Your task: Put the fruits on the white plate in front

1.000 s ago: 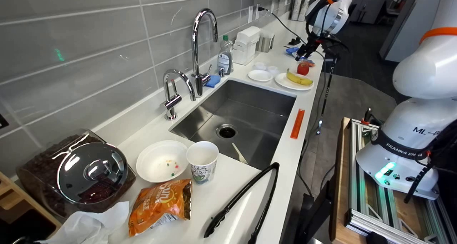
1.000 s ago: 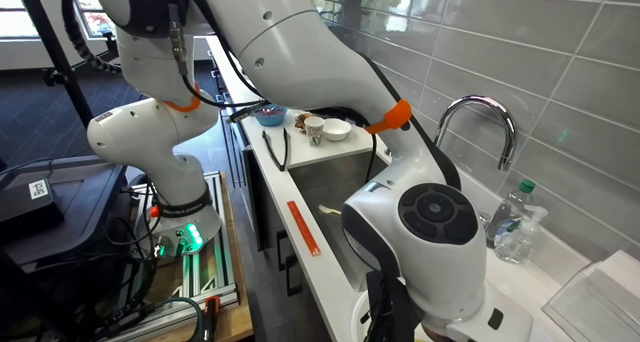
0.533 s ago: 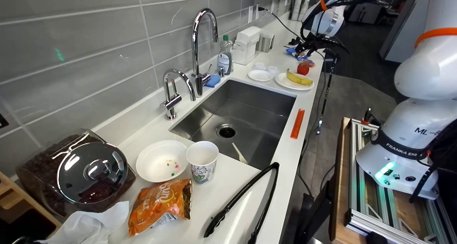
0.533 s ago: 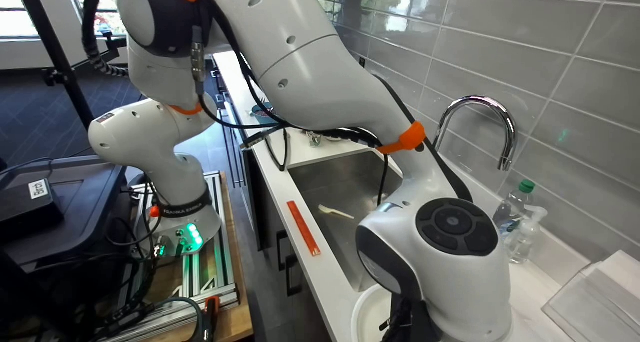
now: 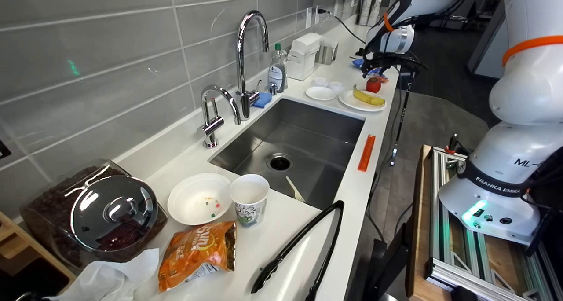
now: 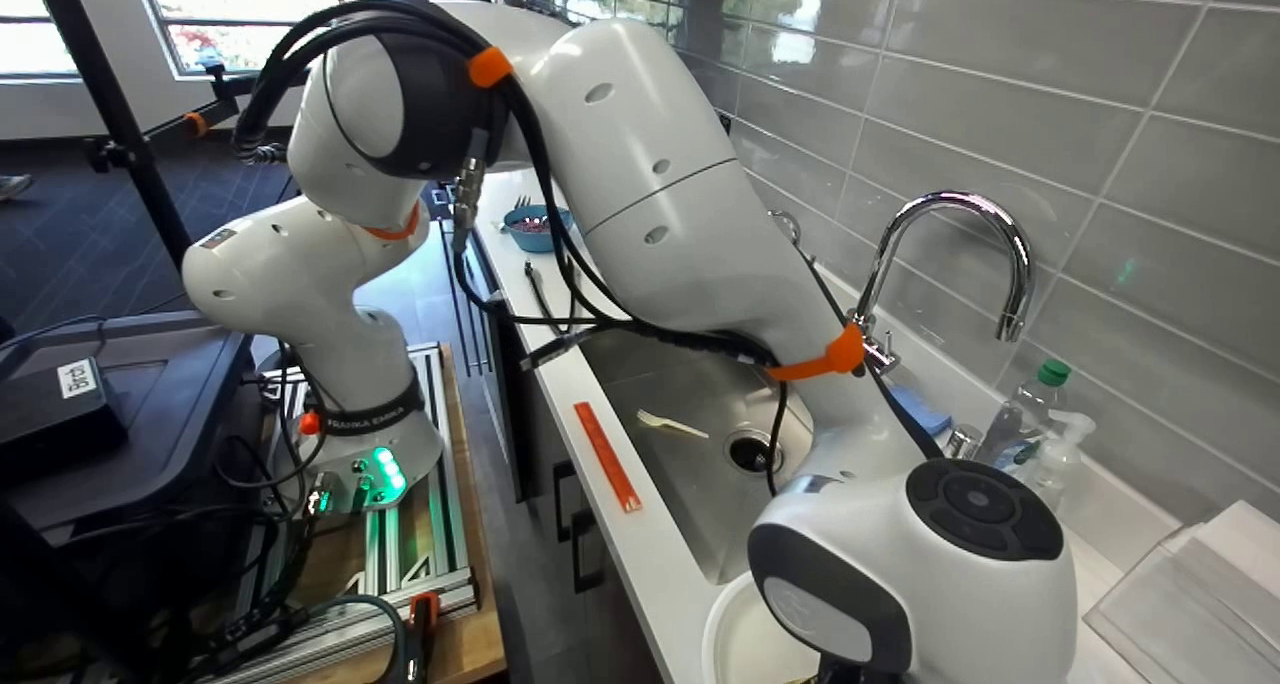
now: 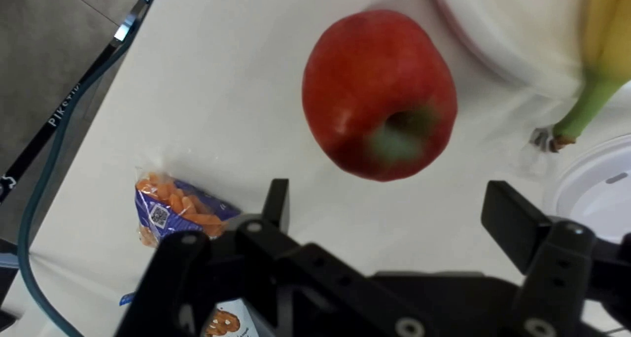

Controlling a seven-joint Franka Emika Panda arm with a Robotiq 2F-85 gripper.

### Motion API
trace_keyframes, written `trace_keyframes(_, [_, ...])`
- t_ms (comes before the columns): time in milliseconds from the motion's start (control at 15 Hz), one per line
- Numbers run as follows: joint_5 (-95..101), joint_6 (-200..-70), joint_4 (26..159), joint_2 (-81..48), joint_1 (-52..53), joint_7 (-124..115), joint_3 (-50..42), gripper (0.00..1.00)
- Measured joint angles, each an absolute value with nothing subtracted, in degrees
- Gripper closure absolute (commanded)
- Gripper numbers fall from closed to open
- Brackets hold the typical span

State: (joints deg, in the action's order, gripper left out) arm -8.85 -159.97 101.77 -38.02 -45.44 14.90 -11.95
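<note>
In the wrist view the black gripper (image 7: pixel 387 206) has its fingers (image 7: pixel 277 203) spread wide, and the red apple (image 7: pixel 377 95) sits on the white counter (image 7: pixel 236 81) just beyond the gap between them — close beside the white plate (image 7: pixel 512 36), whose edge curves in at upper right. A banana (image 7: pixel 605 36) lies on that plate, its stem reaching out past the rim, with a white slotted lid (image 7: pixel 591 204) near the stem's tip. To the left is a small packet of orange pieces (image 7: pixel 180 206). In an exterior view the gripper hangs over the counter near the apple, which shows behind the plate; a smaller white dish (image 5: pixel 320 93) stands beside the plate, with the steel sink (image 5: pixel 308 120) on the near side of both. Nearer still are a paper cup (image 5: pixel 253 204), a white bowl (image 5: pixel 189 200), an orange snack bag (image 5: pixel 200 250) and black tongs (image 5: pixel 267 273). In an exterior view the arm (image 6: pixel 690 224) covers part of the plate, and the gripper is mostly cut off at the bottom edge — a pale fork (image 6: pixel 660 421) lies in the sink, a red-orange strip (image 6: pixel 607 459) on the counter beside it.
</note>
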Motion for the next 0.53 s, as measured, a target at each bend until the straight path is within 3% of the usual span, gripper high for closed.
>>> trace_keyframes(400, [-6.73,-152.94,97.99,-40.31,-44.59,11.62,-13.91,0.00])
trace_keyframes(467, [-6.55,-151.65,97.53,-40.60,-44.59,11.55,-13.93,0.03])
trace_keyframes(533, [-6.48,-150.50,97.14,-40.88,-44.57,11.54,-13.92,0.18])
